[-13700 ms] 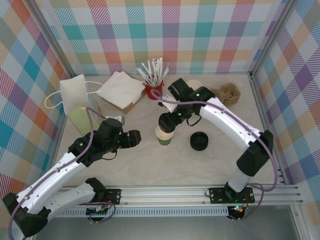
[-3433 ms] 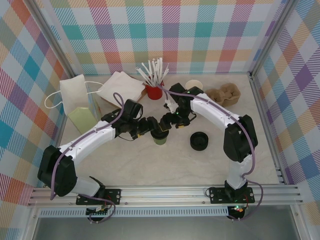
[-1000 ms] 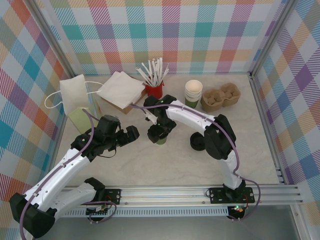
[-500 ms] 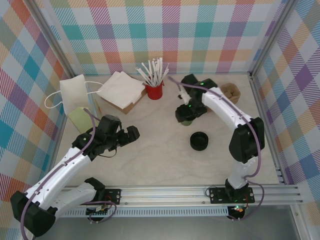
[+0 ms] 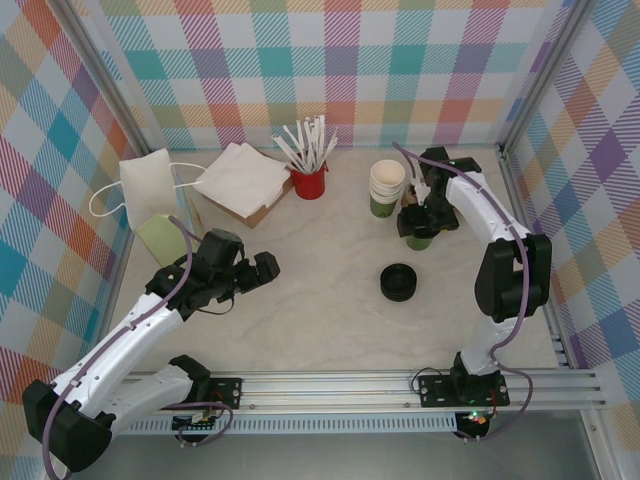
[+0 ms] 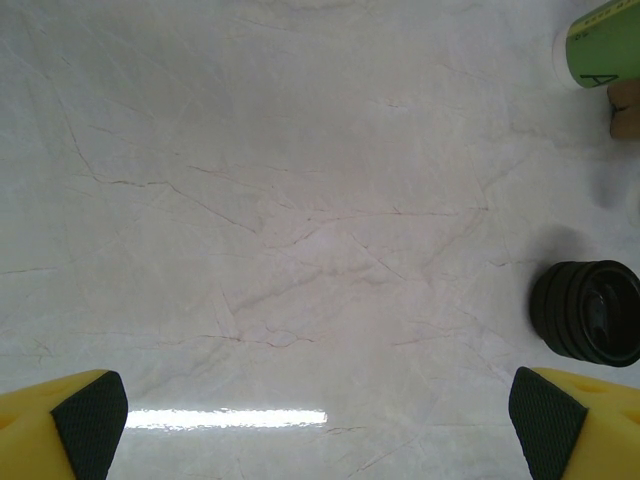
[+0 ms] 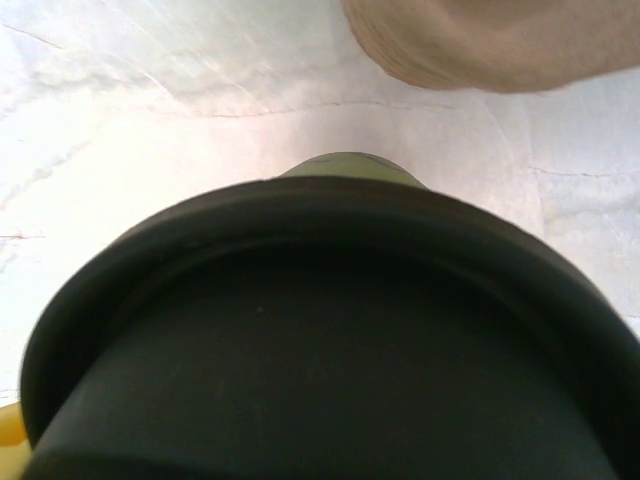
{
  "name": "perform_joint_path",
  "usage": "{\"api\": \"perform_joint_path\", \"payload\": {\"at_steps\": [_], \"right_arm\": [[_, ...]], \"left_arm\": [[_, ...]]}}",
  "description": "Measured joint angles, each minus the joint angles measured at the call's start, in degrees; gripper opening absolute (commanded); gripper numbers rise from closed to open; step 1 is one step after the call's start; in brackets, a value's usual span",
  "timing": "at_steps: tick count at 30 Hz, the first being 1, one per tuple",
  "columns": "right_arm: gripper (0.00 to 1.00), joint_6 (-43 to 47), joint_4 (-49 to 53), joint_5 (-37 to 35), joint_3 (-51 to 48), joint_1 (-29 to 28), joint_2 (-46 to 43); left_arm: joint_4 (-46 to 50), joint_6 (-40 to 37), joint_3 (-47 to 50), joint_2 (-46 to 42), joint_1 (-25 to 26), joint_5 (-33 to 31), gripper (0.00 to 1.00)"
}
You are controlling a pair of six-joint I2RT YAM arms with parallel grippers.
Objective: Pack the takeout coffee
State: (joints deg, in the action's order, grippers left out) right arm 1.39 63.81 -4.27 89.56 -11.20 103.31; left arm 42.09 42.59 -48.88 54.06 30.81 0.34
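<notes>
The takeout coffee is a small green paper cup with a black lid on it. It stands at the right of the table, just right of the tall stack of green cups. My right gripper comes down on it from above and is shut on it. In the right wrist view the green cup wall peeks out past the lid. I cannot tell whether the cup touches the table. My left gripper hovers open over bare table at the left, with nothing between its fingers.
A white paper bag with a handle stands at the far left, napkins beside it. A red cup of stirrers is at the back. Spare black lids lie mid-right. A tan cup carrier sits behind the held cup.
My right gripper has carried the lidded cup from the table's middle to the right, past the cup stack. The left arm has stayed put.
</notes>
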Motion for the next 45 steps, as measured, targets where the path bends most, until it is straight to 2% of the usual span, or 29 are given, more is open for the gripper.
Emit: {"api": "perform_joint_path", "payload": {"at_steps": [4,10,18,25,37,40,45], "right_arm": [[0.8,0.0,-1.49,0.24,-1.95,0.76,0.42],[0.86,-0.02,-3.17,1.03,-3.91,1.38,1.84],[1.0,-0.55,-4.72,1.88,-5.81,1.86,2.1],[1.0,-0.63,-4.59,2.8,-6.43,2.32,1.18],[1.0,-1.9,-2.38,4.61,-7.06,3.28,-12.63],[1.0,-2.67,-2.62,3.78,-7.39,3.61,-17.73],[1.0,-4.37,-4.26,3.1,-9.33,4.11,-29.03]], "left_arm": [[0.02,0.0,0.0,0.0,0.0,0.0,1.0],[0.0,0.0,0.0,-0.02,0.0,0.0,1.0],[0.02,0.0,0.0,-0.02,0.0,0.02,1.0],[0.02,0.07,0.0,-0.24,0.0,-0.02,1.0],[1.22,-0.39,-1.11,-0.5,0.0,0.39,1.0],[3.39,-1.97,-4.74,-0.31,-0.02,0.52,1.0],[8.52,-6.27,-16.09,1.66,-0.2,0.15,1.0]]}}
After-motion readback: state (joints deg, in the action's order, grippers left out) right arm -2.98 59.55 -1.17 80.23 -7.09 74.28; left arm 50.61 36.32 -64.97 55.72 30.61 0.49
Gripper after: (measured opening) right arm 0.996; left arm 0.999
